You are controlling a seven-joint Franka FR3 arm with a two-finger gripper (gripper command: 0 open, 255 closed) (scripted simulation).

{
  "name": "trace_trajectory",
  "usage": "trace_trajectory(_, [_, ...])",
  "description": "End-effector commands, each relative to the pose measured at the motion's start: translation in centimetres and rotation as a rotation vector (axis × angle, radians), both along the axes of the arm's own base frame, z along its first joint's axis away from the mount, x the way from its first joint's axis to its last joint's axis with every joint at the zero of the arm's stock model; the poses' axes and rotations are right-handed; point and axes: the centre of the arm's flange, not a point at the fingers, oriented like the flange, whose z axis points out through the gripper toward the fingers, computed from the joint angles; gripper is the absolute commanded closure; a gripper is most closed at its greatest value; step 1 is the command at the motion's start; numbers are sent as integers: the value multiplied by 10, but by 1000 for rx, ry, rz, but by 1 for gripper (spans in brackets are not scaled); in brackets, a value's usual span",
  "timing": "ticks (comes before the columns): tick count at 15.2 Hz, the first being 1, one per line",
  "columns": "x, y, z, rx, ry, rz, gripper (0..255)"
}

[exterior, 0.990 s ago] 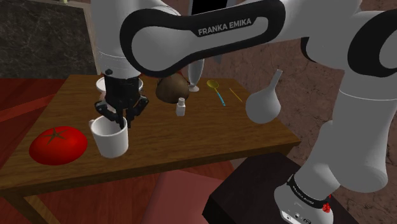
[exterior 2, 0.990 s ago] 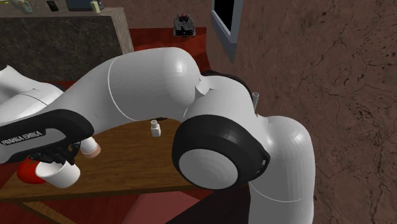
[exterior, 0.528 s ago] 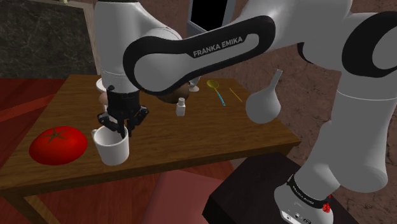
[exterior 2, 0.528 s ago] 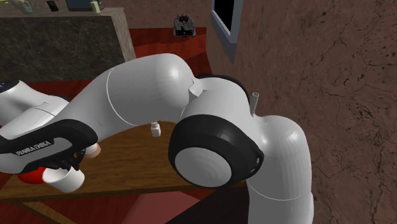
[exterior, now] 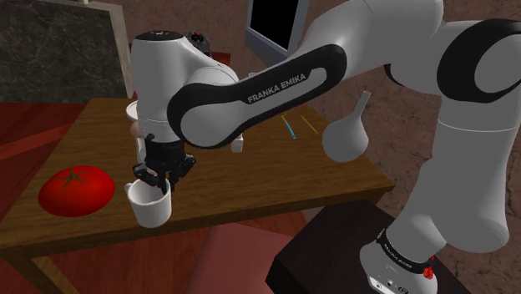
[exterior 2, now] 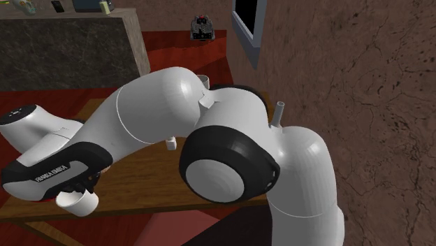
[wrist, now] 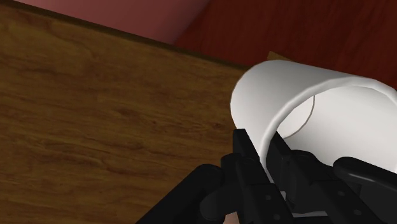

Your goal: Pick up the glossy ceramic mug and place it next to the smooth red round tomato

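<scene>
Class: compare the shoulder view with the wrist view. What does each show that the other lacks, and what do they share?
Shoulder view, not wrist: the red tomato, the white flask and the dark stand. Wrist view, not shoulder: the inner bottom of the white mug. Both: that mug, the gripper clasping its rim, and the wooden table.

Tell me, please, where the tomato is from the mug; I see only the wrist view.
Observer: In the shoulder view the red tomato lies on the table at the white mug's left, with a narrow gap between them.
Operator: Is the mug upright?
Observer: Yes, upright, with its opening up.
Operator: What else is on the table?
Observer: A white flask stands far from the mug, at the table's right end in that view.
</scene>
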Motion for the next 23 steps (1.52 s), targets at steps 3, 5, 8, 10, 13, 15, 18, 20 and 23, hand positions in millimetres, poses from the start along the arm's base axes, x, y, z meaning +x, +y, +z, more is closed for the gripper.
trace_trajectory(3, [0,1,-14,1,-1,0,255])
trace_trajectory(5, [0,1,-14,1,-1,0,255])
trace_trajectory(8, [0,1,-14,1,-1,0,255])
trace_trajectory(10, [-1,1,-14,1,-1,0,0])
trace_trajectory(13, [0,1,-14,1,-1,0,0])
trace_trajectory(15, [0,1,-14,1,-1,0,0])
trace_trajectory(18, [-2,0,25,1,-1,0,0])
trace_trajectory(20, [-3,-1,36,1,-1,0,0])
trace_trajectory(23, [-3,-1,36,1,-1,0,0])
